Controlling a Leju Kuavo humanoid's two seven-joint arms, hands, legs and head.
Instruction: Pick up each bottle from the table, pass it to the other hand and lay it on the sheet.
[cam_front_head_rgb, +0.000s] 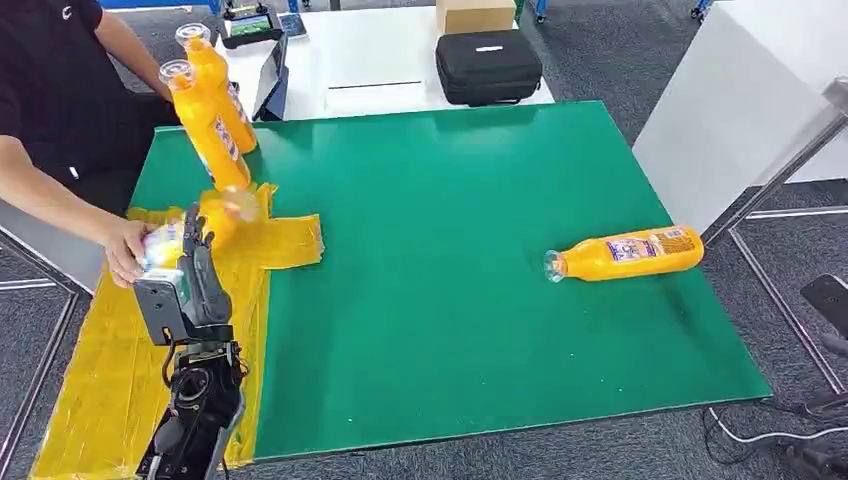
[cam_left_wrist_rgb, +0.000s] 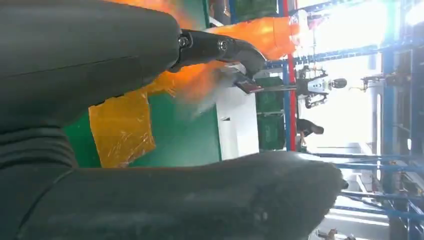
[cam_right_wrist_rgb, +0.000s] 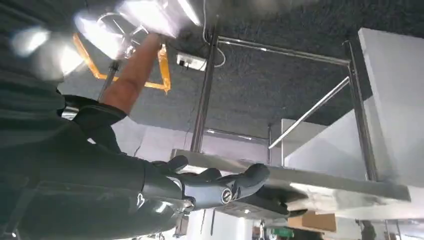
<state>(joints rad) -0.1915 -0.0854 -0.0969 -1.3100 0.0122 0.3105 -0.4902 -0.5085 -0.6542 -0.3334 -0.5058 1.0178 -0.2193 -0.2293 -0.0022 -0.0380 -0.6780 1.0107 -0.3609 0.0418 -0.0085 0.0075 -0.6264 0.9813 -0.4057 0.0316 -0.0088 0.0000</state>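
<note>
One orange bottle (cam_front_head_rgb: 626, 253) lies on its side near the green table's (cam_front_head_rgb: 450, 300) right edge, untouched; it is left to do. Another bottle (cam_front_head_rgb: 205, 218) is moving above the yellow sheet (cam_front_head_rgb: 110, 380) at the left edge, a person's hand (cam_front_head_rgb: 125, 250) on it. Two bottles (cam_front_head_rgb: 212, 115) stand at the far-left corner. The left hand (cam_front_head_rgb: 197, 250) hovers just beside it, fingers (cam_left_wrist_rgb: 225, 50) spread, holding nothing. The right hand (cam_right_wrist_rgb: 220, 182) is higher than the tabletop, fingers loosely extended, empty.

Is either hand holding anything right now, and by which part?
Right hand holds nothing. Left hand sits at the bottle above the sheet; it holds nothing. A person's hand holds its base end.
</note>
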